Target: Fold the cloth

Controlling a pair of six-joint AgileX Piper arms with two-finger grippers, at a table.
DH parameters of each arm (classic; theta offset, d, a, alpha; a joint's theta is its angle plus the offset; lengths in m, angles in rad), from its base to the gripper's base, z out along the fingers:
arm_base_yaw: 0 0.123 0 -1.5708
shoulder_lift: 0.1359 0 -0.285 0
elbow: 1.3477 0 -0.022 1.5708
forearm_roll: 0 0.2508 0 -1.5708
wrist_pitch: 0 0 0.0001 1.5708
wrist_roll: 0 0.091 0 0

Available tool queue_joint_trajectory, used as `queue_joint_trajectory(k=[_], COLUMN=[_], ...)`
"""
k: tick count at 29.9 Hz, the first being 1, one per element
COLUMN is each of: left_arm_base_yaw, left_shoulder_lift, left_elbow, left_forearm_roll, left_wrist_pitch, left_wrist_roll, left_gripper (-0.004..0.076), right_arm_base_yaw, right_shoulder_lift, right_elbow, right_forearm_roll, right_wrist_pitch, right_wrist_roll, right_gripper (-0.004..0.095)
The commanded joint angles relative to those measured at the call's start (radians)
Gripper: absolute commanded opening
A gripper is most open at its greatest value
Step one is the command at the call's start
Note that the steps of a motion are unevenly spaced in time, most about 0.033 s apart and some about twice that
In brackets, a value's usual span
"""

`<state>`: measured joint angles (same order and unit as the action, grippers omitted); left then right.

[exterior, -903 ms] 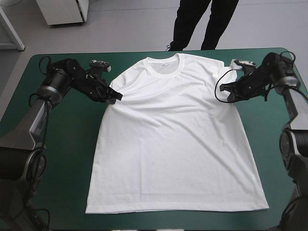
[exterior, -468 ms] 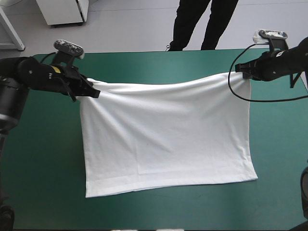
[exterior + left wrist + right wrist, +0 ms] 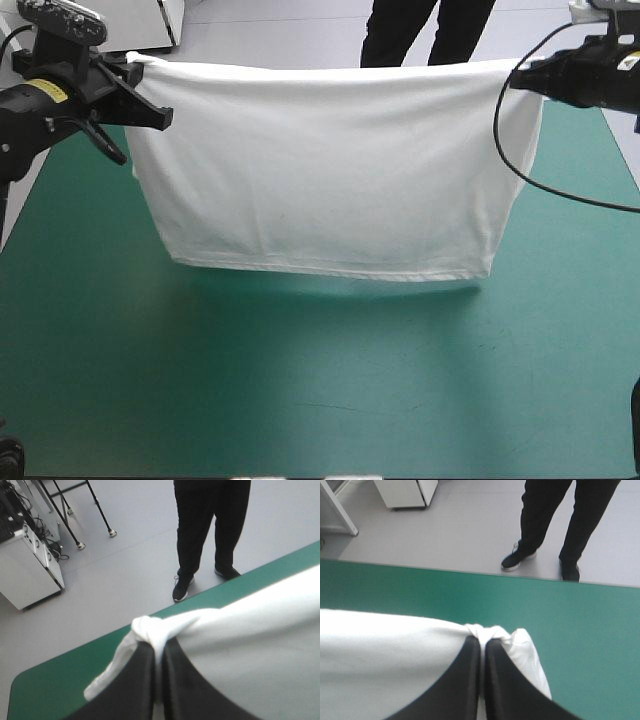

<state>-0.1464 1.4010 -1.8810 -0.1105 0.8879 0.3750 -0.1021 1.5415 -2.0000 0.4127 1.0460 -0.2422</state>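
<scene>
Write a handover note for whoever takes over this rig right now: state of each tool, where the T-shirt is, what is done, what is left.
Left tool: shut on the T-shirt, at one upper corner.
Right tool: shut on the T-shirt, at the other upper corner.
T-shirt: raised, hanging stretched between the two arms above the teal-green table; its lower edge appears clear of the cover.
Done: gripped and lifted.
Left: lay it down and fold it; no folded bundle yet.
</scene>
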Motion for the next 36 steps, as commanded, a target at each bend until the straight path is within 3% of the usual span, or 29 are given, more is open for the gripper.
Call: queue_joint_trajectory(k=[1,7,13,16,23,30,36], left_arm_base_yaw=[0.001,0.001,0.001,0.001,0.001,0.001,0.001], left_shoulder_lift=[0.033,0.172,0.307,0.328,0.368,0.322,0.224], left_elbow=[-0.033,-0.125,-0.303,-0.316,-0.302,-0.182,0.025], left_forearm_roll=[0.009,0.032,0.032,0.037,0.048,0.003,-0.047], left_wrist_pitch=[-0.214,-0.381,-0.353,-0.245,0.166,0.349,0.4], left_wrist_roll=[0.012,0.027,0.027,0.026,-0.053,-0.082,-0.087], left_gripper=[-0.0009,-0.0009,-0.0009,-0.0009,-0.0009,-0.0009,-0.0009], right_arm_base_yaw=[-0.008,-0.012,-0.035,-0.048,-0.064,-0.096,-0.105], right_shoulder_lift=[0.043,0.218,0.322,0.349,0.382,0.28,0.178], right_elbow=[-0.142,-0.344,-0.438,-0.438,-0.395,-0.074,0.133], right_forearm_roll=[0.053,0.137,0.191,0.204,0.202,0.202,0.219], right_wrist_pitch=[-0.121,-0.167,-0.171,-0.134,0.094,0.132,0.127], right_wrist_roll=[-0.011,-0.055,-0.079,-0.107,-0.094,-0.129,-0.145], right_gripper=[-0.0019,-0.0019,-0.0019,-0.0019,-0.0018,-0.0019,-0.0019])
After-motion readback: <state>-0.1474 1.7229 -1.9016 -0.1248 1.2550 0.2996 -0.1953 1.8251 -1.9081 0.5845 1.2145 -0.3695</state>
